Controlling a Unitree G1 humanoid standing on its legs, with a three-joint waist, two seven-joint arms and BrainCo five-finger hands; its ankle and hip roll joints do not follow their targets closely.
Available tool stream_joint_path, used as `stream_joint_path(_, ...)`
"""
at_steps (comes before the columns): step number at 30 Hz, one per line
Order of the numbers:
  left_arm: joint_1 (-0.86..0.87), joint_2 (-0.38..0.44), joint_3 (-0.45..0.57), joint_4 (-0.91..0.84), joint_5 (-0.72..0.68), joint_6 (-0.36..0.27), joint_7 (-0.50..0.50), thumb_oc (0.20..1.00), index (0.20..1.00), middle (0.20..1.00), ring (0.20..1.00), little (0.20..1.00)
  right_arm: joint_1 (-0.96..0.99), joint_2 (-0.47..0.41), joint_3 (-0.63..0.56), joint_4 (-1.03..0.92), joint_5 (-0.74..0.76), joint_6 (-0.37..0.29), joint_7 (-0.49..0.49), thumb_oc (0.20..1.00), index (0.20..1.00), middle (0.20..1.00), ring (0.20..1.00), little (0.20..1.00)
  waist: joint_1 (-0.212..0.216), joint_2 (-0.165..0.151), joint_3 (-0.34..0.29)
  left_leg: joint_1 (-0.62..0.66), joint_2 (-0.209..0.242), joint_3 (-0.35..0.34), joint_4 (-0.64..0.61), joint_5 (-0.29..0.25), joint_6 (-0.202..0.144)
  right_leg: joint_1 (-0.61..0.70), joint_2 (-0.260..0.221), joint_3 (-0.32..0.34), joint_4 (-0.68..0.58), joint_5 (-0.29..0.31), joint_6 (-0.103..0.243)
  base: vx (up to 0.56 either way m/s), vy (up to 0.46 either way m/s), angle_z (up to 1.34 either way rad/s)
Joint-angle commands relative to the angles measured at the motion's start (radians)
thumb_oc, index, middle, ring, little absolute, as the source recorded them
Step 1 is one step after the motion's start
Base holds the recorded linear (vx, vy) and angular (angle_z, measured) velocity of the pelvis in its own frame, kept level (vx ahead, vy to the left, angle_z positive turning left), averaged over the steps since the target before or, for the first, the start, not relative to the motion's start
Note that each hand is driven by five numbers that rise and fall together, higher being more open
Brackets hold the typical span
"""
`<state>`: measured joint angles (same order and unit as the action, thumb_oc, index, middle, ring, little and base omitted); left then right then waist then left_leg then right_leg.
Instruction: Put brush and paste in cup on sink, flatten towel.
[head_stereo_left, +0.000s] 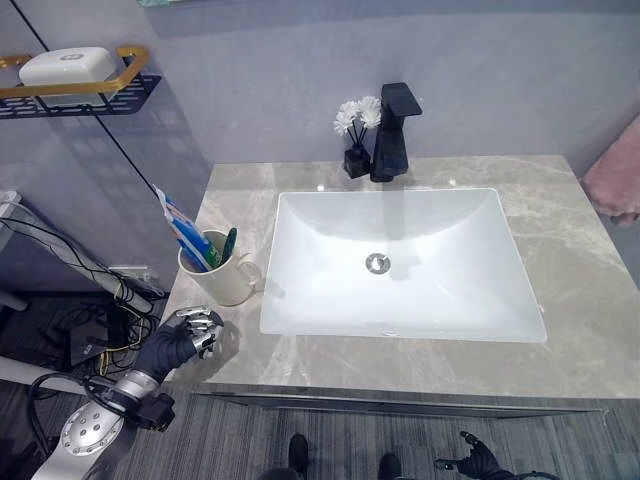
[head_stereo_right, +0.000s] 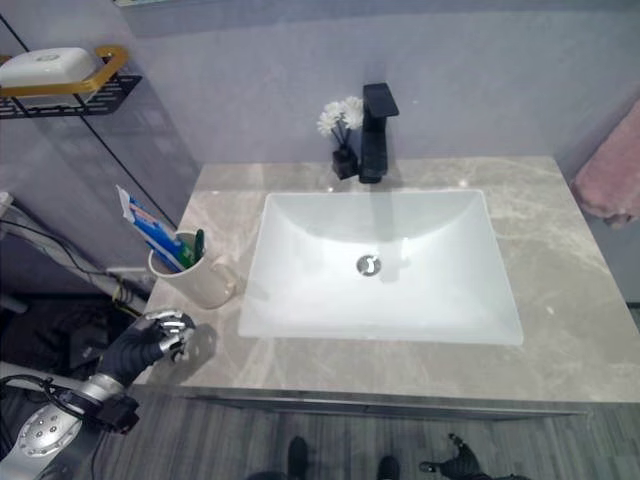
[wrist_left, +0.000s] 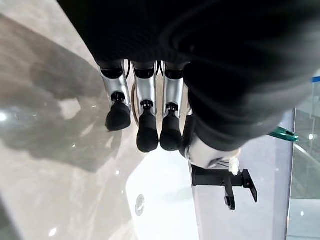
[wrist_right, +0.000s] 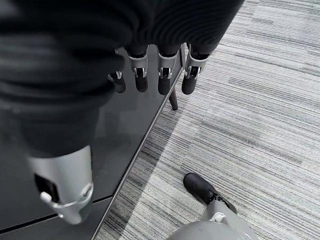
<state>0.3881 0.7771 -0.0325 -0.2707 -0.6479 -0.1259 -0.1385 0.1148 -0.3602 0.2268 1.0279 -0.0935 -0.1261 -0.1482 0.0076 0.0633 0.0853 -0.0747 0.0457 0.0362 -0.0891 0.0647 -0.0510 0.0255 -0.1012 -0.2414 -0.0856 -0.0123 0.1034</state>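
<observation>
A cream cup (head_stereo_left: 218, 272) stands on the grey marble counter (head_stereo_left: 560, 330), left of the sink. A blue and white paste tube (head_stereo_left: 186, 234) and a green brush (head_stereo_left: 229, 243) stand in it. My left hand (head_stereo_left: 186, 336) hovers over the counter's front left corner, just in front of the cup. Its fingers (wrist_left: 145, 125) hang relaxed and hold nothing. Low beside the cabinet front my right hand (head_stereo_left: 478, 462) hangs, its fingers (wrist_right: 165, 75) loose and empty. A pink towel (head_stereo_left: 615, 178) hangs bunched at the far right edge.
A white basin (head_stereo_left: 400, 265) is set in the middle of the counter. A black tap (head_stereo_left: 394, 132) and a small black vase of white flowers (head_stereo_left: 356, 140) stand behind it. A wall shelf with a white soap dish (head_stereo_left: 68, 68) hangs at the upper left.
</observation>
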Motion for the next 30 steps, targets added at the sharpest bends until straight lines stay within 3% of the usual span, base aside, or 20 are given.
stream_joint_path(1,-0.041,-0.017,0.012,0.005,0.035,-0.027,0.009,0.200,0.200,0.200,0.200,0.200,-0.017,-0.041,0.046,-0.017,-0.016,-0.021,-0.004,1.000,1.000,1.000,1.000,1.000,-0.027,-0.022,-0.004,-0.001,0.025,0.017,0.002,-0.006,-0.013,-0.067,-0.010,0.055,0.047,0.053,0.004,0.01,-0.005,-0.08)
stream_joint_path(11,-0.071,-0.057,0.002,0.048,0.071,-0.026,0.034,0.200,0.200,0.200,0.200,0.200,-0.010,-0.040,0.047,-0.018,-0.016,-0.015,-0.007,1.000,1.000,1.000,1.000,1.000,-0.036,-0.031,0.010,-0.010,0.025,0.029,0.002,-0.011,-0.008,-0.090,-0.008,0.072,0.048,0.057,0.003,0.00,-0.001,-0.03)
stream_joint_path(19,-0.143,-0.161,-0.005,0.106,0.131,-0.021,0.109,0.200,0.200,0.200,0.200,0.200,-0.012,-0.006,-0.029,-0.008,0.093,-0.011,-0.031,1.000,1.000,1.000,1.000,1.000,-0.044,-0.040,0.015,-0.014,0.025,0.037,0.002,-0.018,-0.004,-0.100,-0.004,0.084,0.045,0.054,0.002,0.02,-0.007,-0.09)
stream_joint_path(30,-0.218,-0.186,0.038,0.172,0.222,-0.011,0.150,0.200,0.200,0.200,0.200,0.200,-0.002,-0.016,-0.031,0.008,0.078,0.007,-0.021,1.000,1.000,1.000,1.000,1.000,-0.053,-0.060,0.014,-0.005,0.027,0.046,0.002,-0.033,-0.002,-0.093,0.000,0.096,0.027,0.057,0.003,0.02,0.001,-0.01)
